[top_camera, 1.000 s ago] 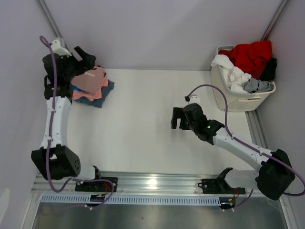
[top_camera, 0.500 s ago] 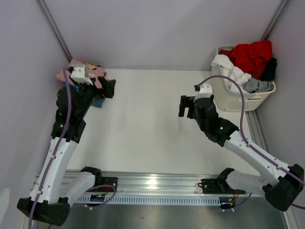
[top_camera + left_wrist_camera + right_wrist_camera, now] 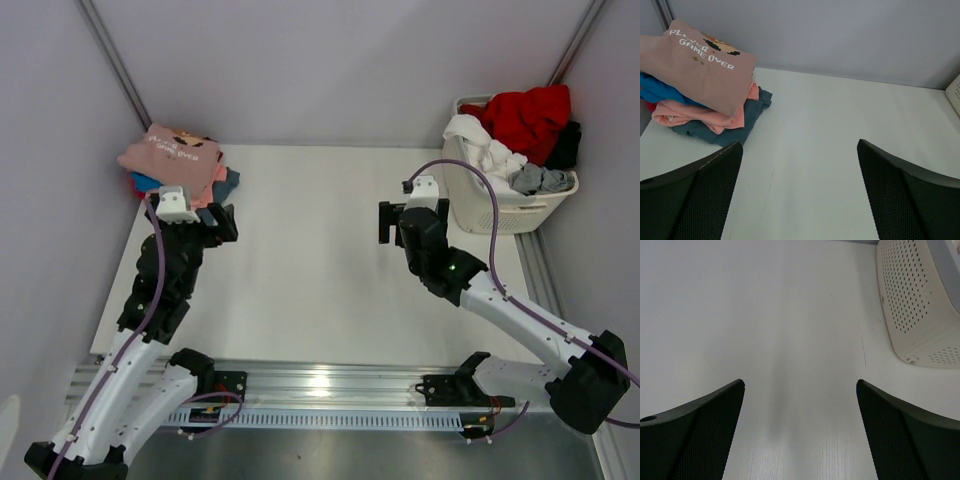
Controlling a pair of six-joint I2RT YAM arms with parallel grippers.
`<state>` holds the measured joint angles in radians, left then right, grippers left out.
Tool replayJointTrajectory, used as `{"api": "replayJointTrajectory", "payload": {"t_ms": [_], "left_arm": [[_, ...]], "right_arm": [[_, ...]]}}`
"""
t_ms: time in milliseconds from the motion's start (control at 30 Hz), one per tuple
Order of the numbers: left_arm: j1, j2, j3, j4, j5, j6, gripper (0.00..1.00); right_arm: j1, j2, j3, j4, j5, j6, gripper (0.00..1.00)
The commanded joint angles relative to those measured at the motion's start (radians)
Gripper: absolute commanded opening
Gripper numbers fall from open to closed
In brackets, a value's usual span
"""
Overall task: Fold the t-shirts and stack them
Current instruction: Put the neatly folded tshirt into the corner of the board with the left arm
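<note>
A stack of folded t-shirts (image 3: pixel 178 170) lies at the table's far left corner. The dusty-pink one with chest text (image 3: pixel 695 60) is on top, over blue (image 3: pixel 655 91), salmon (image 3: pixel 695 114) and slate (image 3: pixel 737 131) ones. My left gripper (image 3: pixel 218 222) hovers just in front of the stack, open and holding nothing (image 3: pixel 799 144). My right gripper (image 3: pixel 391 222) hangs open over bare table (image 3: pixel 799 382), left of the basket. More t-shirts sit heaped in the basket: red (image 3: pixel 525 115), white (image 3: pixel 485 150), grey (image 3: pixel 540 180).
The white slatted laundry basket (image 3: pixel 500 208) stands at the far right edge; its perforated wall (image 3: pixel 915 300) shows in the right wrist view. Grey walls close the back and sides. The arm bases and a metal rail (image 3: pixel 320 385) run along the near edge.
My left arm has drawn back from the stack toward the near side, leaving the pink t-shirt on top. My right gripper has moved away from the bases, closer to the basket.
</note>
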<state>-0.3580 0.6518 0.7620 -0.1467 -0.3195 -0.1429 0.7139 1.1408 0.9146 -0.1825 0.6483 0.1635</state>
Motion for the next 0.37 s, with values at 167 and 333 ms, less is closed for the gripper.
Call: {"api": "replayJointTrajectory", "payload": {"t_ms": [167, 333], "left_arm": [[-0.007, 0.029, -0.036, 0.033, -0.053, -0.107, 0.99], [-0.007, 0.035, -0.038, 0.041, -0.052, -0.106, 0.99]], "right_arm": [[0.006, -0.001, 0.013, 0.113, 0.017, -0.032, 0.97], [0.006, -0.001, 0.009, 0.115, -0.013, -0.036, 0.97]]}}
